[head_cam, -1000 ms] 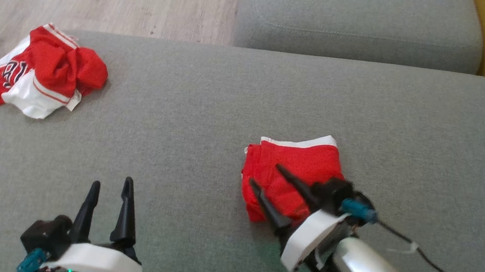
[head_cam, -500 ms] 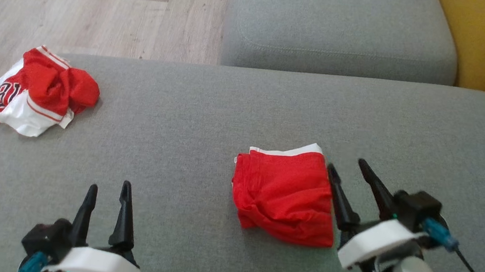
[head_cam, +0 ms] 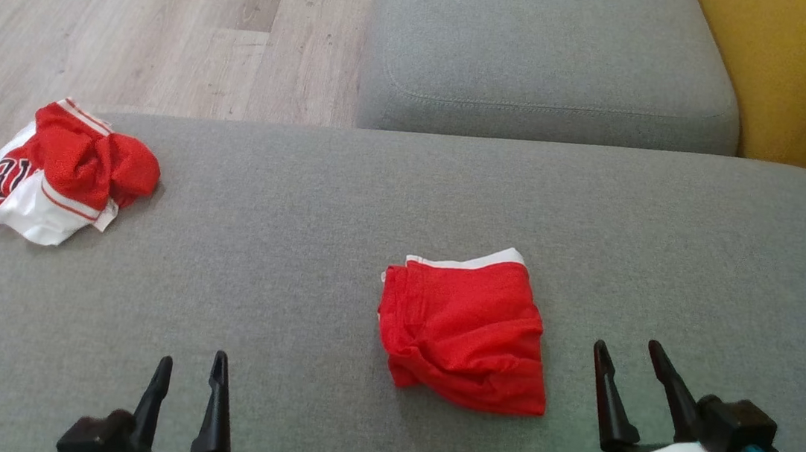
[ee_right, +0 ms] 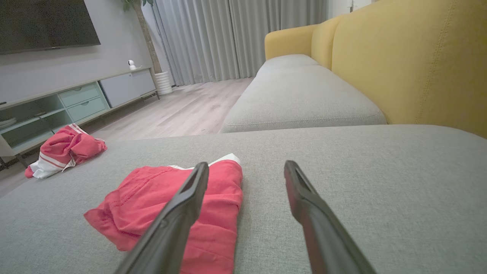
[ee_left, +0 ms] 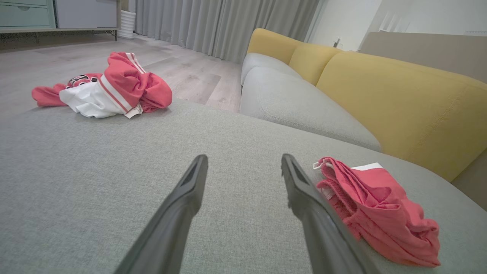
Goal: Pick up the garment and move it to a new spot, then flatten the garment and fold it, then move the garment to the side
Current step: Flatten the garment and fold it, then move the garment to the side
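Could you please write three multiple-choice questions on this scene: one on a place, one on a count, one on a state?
1. Where is the folded red garment relative to the right end effector?
A. between its fingers
B. to its left on the grey cushion, apart from it
C. on the wooden floor
2. How many garments lie on the cushion?
A. one
B. two
C. three
3. What state is the right end effector in?
A. shut on the garment
B. shut and empty
C. open and empty

1 B: bare cushion shows between garment and end effector.
2 B: the folded one and a crumpled red-and-white jersey.
3 C: its fingers stand apart, nothing between them.
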### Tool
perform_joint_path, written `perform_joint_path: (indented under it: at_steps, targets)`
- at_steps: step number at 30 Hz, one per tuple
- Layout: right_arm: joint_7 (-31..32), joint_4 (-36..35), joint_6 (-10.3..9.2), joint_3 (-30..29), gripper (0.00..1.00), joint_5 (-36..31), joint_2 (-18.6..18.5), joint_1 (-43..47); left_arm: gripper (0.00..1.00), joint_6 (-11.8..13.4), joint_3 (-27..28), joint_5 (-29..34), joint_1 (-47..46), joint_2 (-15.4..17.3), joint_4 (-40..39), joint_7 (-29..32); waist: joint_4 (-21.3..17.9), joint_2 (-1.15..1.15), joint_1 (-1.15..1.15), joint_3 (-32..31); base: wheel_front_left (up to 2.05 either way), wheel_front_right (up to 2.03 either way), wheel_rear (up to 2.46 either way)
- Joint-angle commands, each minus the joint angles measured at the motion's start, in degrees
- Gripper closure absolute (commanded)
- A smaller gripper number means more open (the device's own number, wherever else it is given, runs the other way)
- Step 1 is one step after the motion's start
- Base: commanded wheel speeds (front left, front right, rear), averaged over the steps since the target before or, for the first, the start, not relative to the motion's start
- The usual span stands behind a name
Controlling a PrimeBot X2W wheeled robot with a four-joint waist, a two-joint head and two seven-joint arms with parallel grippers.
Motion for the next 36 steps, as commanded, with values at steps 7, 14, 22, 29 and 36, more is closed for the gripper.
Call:
perform_joint_path:
  at_steps: [7, 14, 22, 29, 36]
  targets:
    - [0.7, -3.4, 0.42, 0.7, 0.00, 0.2, 0.1, -1.2, 0.00, -0.9, 3.3, 1.7, -1.7, -0.4, -1.0, -0.7, 0.2, 0.00, 0.01, 0.2, 0.00, 0.00, 0.00]
    - [1.4, -3.6, 0.42, 0.3, 0.00, 0.1, 0.1, -1.0, 0.00, -1.1, 3.7, 2.5, -1.8, -0.7, -0.8, -0.7, 0.6, 0.00, 0.01, 0.7, 0.00, 0.00, 0.00]
    - [3.7, -1.6, 0.42, -2.0, 0.00, -0.8, 0.1, -5.4, 0.00, -1.2, 3.6, 3.2, -2.8, -0.7, -1.1, -0.7, 2.1, 0.00, 0.01, 2.7, 0.00, 0.00, 0.00]
    - [10.0, 6.8, 0.42, -2.5, 0.00, -2.1, 0.1, -14.9, 0.00, -1.3, 3.0, 3.6, -4.2, -1.3, -1.0, -0.4, 6.2, 0.00, 0.01, 5.9, 0.00, 0.00, 0.00]
    - [15.0, 15.6, 0.42, -5.1, 0.00, -2.7, 0.1, -19.5, 0.00, -1.8, 3.4, 3.7, -5.5, -2.4, -0.2, -0.5, 10.1, 0.00, 0.01, 9.3, 0.00, 0.00, 0.00]
